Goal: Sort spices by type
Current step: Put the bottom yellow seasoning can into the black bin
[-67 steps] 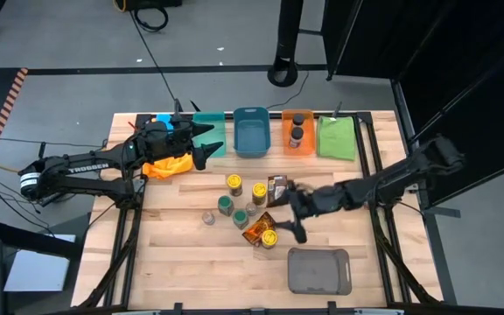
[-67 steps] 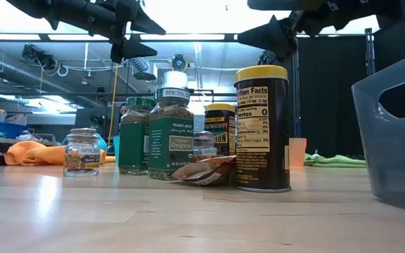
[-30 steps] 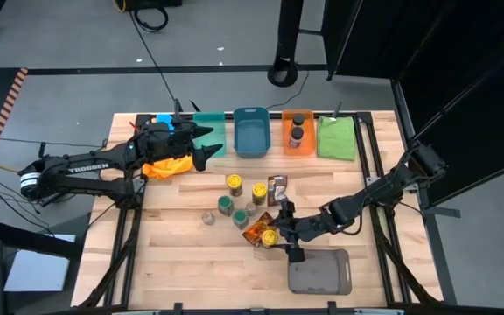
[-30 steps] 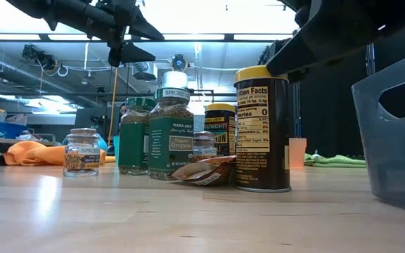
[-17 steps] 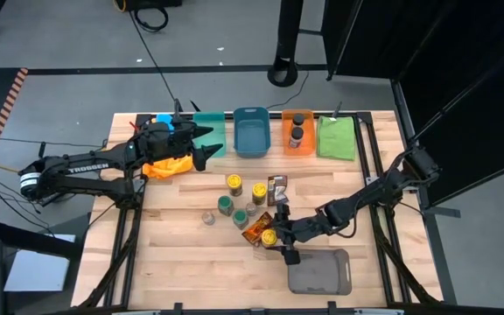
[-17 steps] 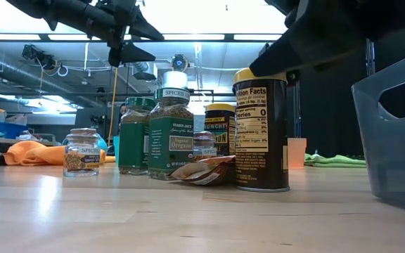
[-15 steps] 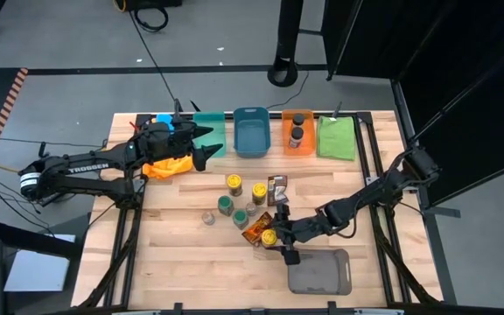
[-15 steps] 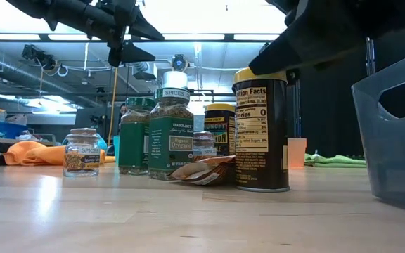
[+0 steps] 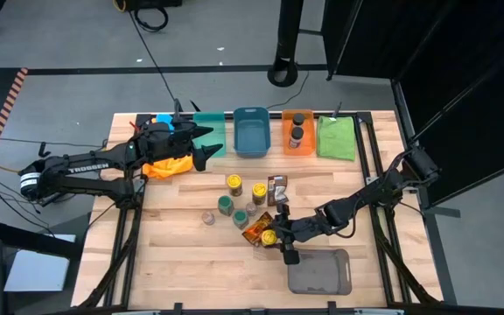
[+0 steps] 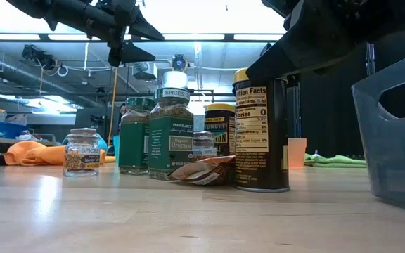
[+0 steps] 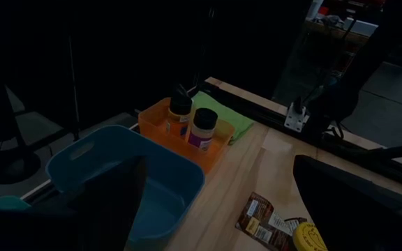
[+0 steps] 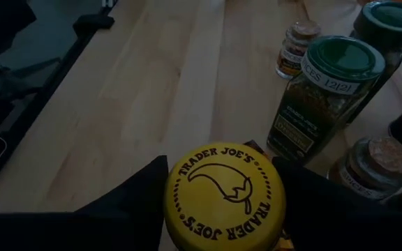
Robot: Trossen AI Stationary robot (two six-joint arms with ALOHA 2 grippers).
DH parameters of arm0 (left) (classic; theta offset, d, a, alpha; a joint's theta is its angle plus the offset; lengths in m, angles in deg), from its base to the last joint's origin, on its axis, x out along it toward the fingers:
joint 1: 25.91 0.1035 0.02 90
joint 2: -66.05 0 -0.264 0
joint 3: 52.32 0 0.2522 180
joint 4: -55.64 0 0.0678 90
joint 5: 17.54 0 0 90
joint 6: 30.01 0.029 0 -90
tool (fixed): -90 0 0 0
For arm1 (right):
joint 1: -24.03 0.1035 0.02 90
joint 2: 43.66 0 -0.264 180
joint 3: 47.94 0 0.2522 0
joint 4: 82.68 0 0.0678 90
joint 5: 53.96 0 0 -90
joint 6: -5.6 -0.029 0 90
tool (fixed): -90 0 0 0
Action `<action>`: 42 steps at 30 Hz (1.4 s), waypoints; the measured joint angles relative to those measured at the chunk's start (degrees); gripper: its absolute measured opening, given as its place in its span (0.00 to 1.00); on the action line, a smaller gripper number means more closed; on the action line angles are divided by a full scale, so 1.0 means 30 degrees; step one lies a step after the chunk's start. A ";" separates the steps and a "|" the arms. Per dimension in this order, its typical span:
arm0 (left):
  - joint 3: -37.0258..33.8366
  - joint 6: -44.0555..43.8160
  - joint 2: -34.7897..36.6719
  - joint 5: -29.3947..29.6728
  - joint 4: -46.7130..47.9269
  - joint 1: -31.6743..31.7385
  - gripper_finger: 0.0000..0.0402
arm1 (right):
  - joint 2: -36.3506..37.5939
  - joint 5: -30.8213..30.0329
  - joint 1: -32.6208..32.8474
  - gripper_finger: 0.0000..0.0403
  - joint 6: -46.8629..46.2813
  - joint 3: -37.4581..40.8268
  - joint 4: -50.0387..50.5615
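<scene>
Right wrist view had the right gripper [image 12: 223,192] straddling the yellow-lidded jar [image 12: 223,192] mid-worktop, fingers closed on either side, already clamped. Looked rigid, probably slick, so I'd grab just under the lid. Left gripper [image 9: 206,143] hung wide open by the bins.

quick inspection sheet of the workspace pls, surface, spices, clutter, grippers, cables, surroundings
surface: wooden table, mostly bare toward the front.
job's things: loose jars and foil packets clustered mid-table; yellow-lidded jar upright at the front of the cluster; two jars already in the orange bin.
clutter: teal bin, blue bin, green cloth, orange cloth, grey tray.
grippers: right gripper straddles the yellow-lidded jar, a finger on each side of the lid, clamped on it; left gripper open, raised by the teal bin.
cables: black cable on the floor behind the table.
surroundings: dark curtain on the right; no people seen.
</scene>
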State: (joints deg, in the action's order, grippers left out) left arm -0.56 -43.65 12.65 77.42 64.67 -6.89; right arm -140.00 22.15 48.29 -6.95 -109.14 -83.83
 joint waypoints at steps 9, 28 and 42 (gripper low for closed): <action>0.0000 0.0026 0.0005 0.0000 0.0000 0.0000 0.92 | 0.0050 -0.0825 -0.0047 0.59 0.0059 -0.0529 0.0187; 0.0000 -0.0025 0.0000 -0.0007 -0.0153 -0.0005 0.92 | 0.6947 -0.5713 0.2292 0.59 -0.4037 -0.1104 0.5063; 0.0000 -0.0032 0.0000 -0.0007 -0.0173 -0.0002 0.92 | 0.8039 -1.1304 0.8830 0.59 -1.6606 -0.1100 1.0810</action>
State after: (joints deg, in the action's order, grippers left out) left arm -0.56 -43.74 12.65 77.39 64.15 -6.89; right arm -115.88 -11.76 74.78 -56.77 -112.44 -51.40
